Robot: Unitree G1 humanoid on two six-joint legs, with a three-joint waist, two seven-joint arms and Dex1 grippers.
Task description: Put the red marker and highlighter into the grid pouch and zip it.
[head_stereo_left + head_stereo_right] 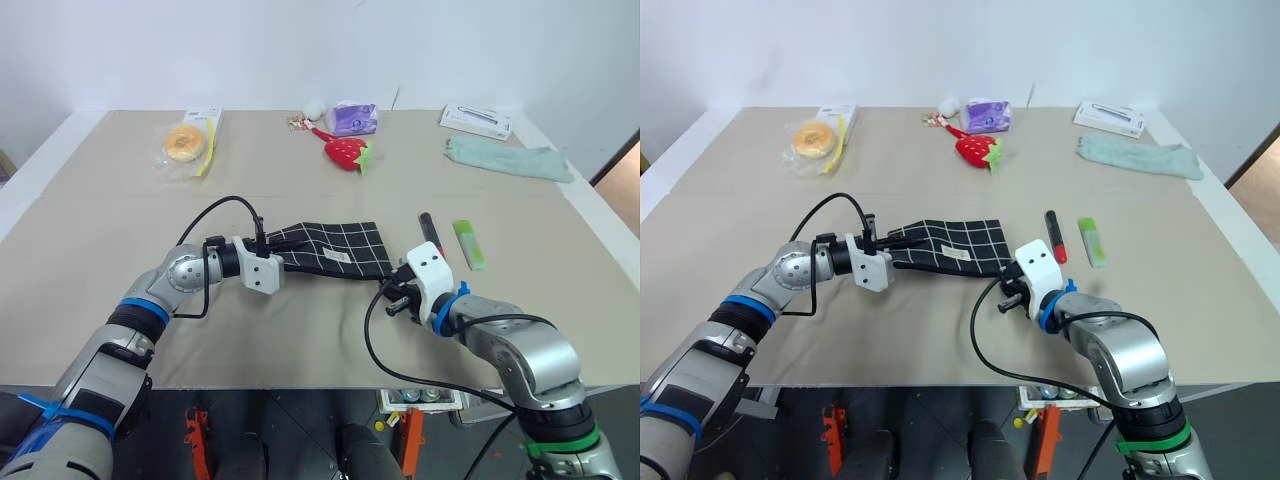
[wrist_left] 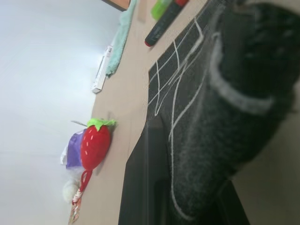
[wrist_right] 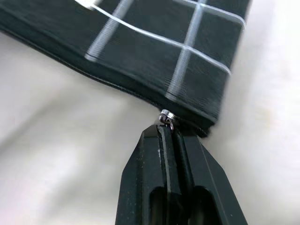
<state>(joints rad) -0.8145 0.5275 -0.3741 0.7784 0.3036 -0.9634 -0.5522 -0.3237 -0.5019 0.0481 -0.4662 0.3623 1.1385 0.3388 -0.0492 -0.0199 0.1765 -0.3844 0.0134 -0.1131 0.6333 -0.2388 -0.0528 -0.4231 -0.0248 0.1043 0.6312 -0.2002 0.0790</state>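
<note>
A tan counter (image 1: 100, 240) holds a black grid pouch (image 1: 335, 248) with a small white label whose writing is too small to read. The left gripper (image 1: 285, 243) has its jaws closed on the pouch's left end; the right gripper (image 3: 171, 129) pinches the zipper pull. The red marker (image 1: 1054, 236) and highlighter (image 1: 1093, 241) lie just right of the pouch.

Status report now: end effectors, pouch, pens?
Left end effector shut on grid pouch. Right end effector shut at zipper pull. Red marker, highlighter outside on table. Nothing blocking.
</note>
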